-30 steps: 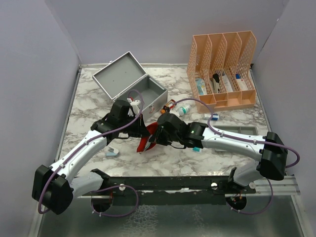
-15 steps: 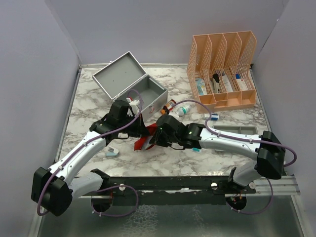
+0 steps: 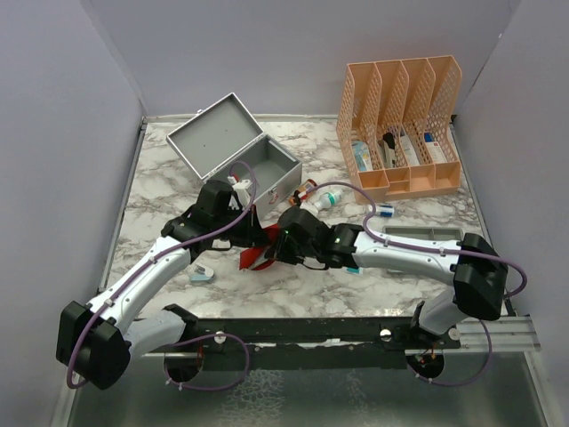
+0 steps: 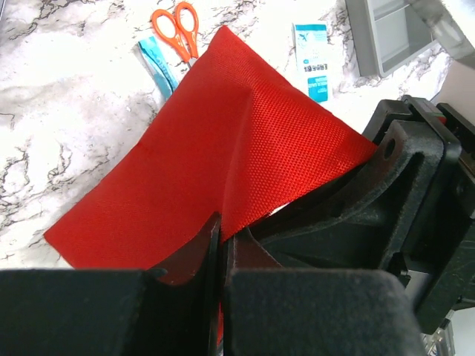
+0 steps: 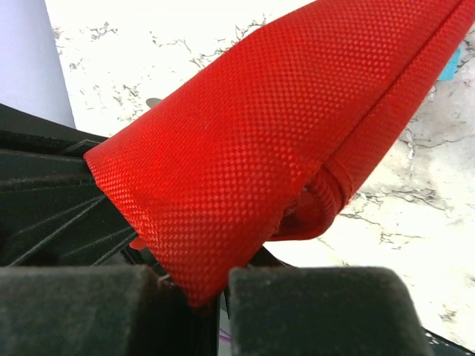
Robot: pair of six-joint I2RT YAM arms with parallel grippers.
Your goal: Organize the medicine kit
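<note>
Medicine kit (image 3: pixel 274 173) lid open; orange organizer (image 3: pixel 400 80) holds packets (image 3: pixel 391 149); both jaws clamp red fabric (image 4: pixel 223 141).

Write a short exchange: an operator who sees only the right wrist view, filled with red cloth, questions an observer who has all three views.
Operator: Is the other arm holding this cloth too?
Observer: Yes, the left fingers are shut on the red cloth as well.
Operator: Is the kit ready to be filled?
Observer: The medicine kit stands with its lid open, at the back left of the marble table.
</note>
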